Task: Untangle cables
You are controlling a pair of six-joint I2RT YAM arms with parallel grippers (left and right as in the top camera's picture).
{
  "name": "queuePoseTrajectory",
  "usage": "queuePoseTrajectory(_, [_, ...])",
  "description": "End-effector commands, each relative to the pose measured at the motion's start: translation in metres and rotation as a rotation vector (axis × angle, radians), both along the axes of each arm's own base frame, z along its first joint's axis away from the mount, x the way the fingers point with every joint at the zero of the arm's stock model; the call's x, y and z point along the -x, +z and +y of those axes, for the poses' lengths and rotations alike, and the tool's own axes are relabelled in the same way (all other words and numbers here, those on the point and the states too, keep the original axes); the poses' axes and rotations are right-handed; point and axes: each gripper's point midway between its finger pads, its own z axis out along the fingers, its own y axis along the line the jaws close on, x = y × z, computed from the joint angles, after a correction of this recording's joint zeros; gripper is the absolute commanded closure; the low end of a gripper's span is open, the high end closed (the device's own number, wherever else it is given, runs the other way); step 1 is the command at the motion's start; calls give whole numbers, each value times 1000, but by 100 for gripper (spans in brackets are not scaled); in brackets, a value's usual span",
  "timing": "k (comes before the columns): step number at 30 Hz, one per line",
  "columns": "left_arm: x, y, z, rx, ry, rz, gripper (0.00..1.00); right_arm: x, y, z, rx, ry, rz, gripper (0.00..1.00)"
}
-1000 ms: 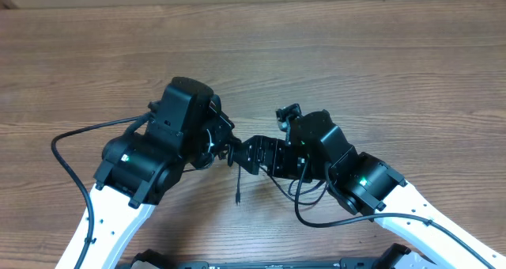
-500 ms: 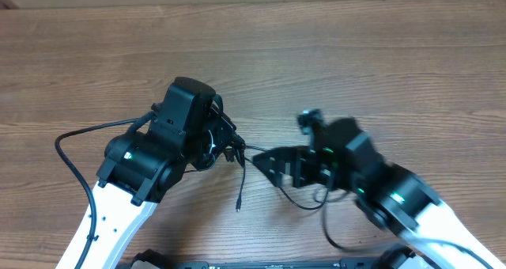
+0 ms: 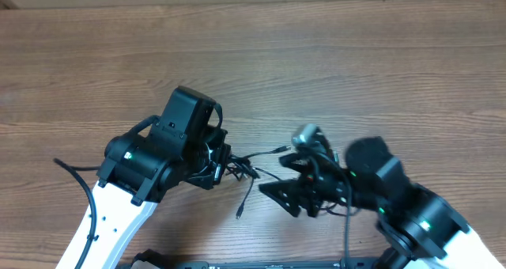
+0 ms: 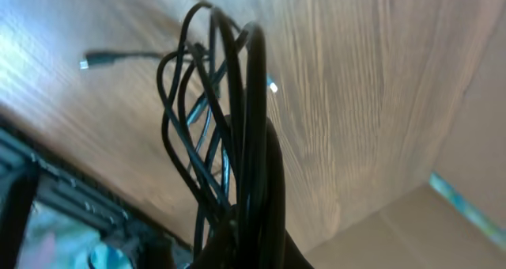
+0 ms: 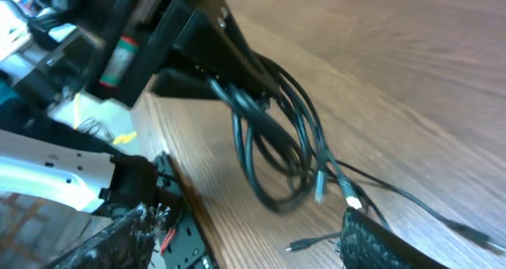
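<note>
The cables (image 3: 247, 172) are thin black cords; in the overhead view they fan out from my left gripper (image 3: 224, 168) toward the right. One cord hangs down to a small plug (image 3: 239, 214). My left gripper (image 4: 243, 251) is shut on the looped cables (image 4: 225, 119), which rise between its fingers. My right gripper (image 3: 282, 179) is open just right of the tangle. In the right wrist view my right gripper (image 5: 245, 241) has bare wood between its fingers (image 5: 379, 241). The cables (image 5: 277, 150) hang ahead of it, with a pale plug tip (image 5: 353, 204) close to the right finger.
A thick black arm cable (image 3: 75, 178) loops on the table left of the left arm. The table's near edge and a dark frame (image 5: 170, 221) lie just below both grippers. Brown wooden tabletop (image 3: 316, 71) stretches to the far side.
My right gripper has pulled back to the right and toward the near edge, away from the left gripper. Cords now stretch out to the right between them. The left arm shifted slightly.
</note>
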Motion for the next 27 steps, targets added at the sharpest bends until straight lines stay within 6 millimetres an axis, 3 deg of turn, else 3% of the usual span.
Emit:
queuePoseTrajectory(1, [8,3,-9,77,69,80,95,11,-1,23,-30,175,-2,29])
queuePoseTrajectory(8, [10,2,-7,67,71,91,95,8,-19,35,-9,225,41,42])
queuePoseTrajectory(19, [11,2,-8,70,66,90,96,15,-7,42,-56,304,-21,46])
queuePoseTrajectory(27, [11,2,-8,61,40,79,96,4,4,46,-81,275,-95,41])
